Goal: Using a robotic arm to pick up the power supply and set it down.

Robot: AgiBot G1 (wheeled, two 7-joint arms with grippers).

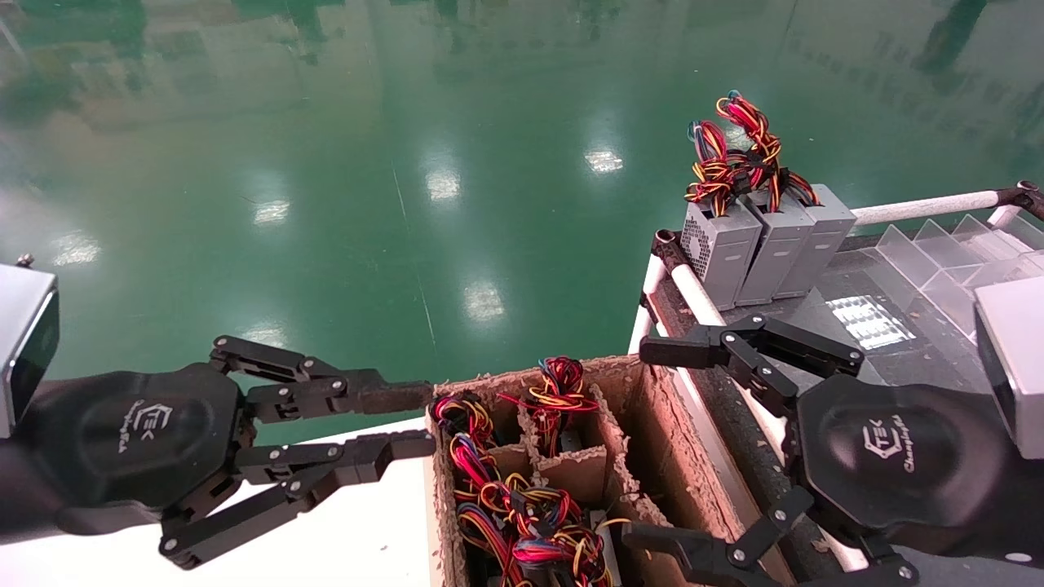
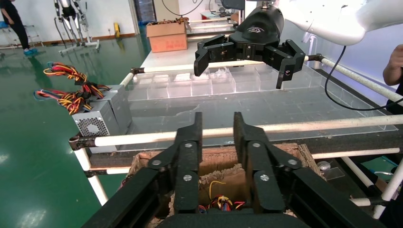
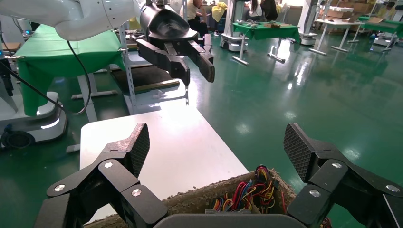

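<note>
Right gripper (image 1: 659,444) hangs over the right side of the cardboard box (image 1: 644,399), jaws spread wide and empty. Left gripper (image 1: 408,422) hovers at the box's left edge above the white counter (image 1: 342,538), fingers nearly closed with a narrow gap, holding nothing. Power supplies remain in the box (image 1: 599,534), largely buried under tangled wire bundles (image 1: 522,505) between ragged cardboard dividers (image 1: 571,469). Three more supplies (image 1: 763,240) stand upright together on the rack (image 1: 824,297) to the right. Risks, as judged: a descending finger may snag a wire loop instead of the metal case, dragging neighbouring units; the dividers could block a jaw or tear; a lift by the wires alone would let the unit swing or drop.
</note>
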